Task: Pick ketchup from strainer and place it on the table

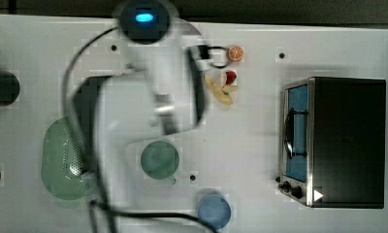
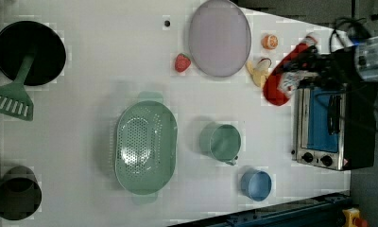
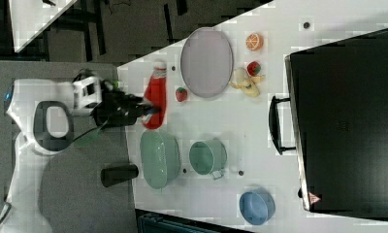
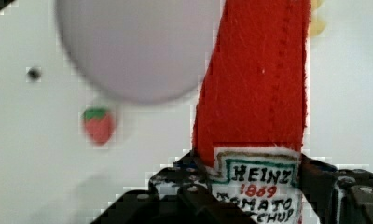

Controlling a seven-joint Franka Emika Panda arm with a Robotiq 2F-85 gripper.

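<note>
The ketchup (image 4: 254,93), a red soft bottle with a white label, is held in the air with my gripper (image 4: 252,191) shut on its labelled lower part. In the left view the ketchup (image 2: 284,78) hangs tilted, white cap up, above the table (image 2: 107,61) near the banana, with the gripper (image 2: 298,71) on it. In the right view the ketchup (image 3: 155,97) and gripper (image 3: 151,110) are over the table's edge, beside the lilac plate. The pale green strainer (image 2: 144,146) lies apart with nothing in it; it is also seen in the top view (image 1: 61,160) and the right view (image 3: 159,160).
A lilac plate (image 2: 219,38), a strawberry (image 2: 181,62), a peeled banana (image 2: 257,73) and an orange slice (image 2: 270,41) lie nearby. A green mug (image 2: 222,142), a blue cup (image 2: 255,184), a toaster oven (image 2: 326,127), a black pan (image 2: 29,52) and a green spatula (image 2: 12,101) also stand around.
</note>
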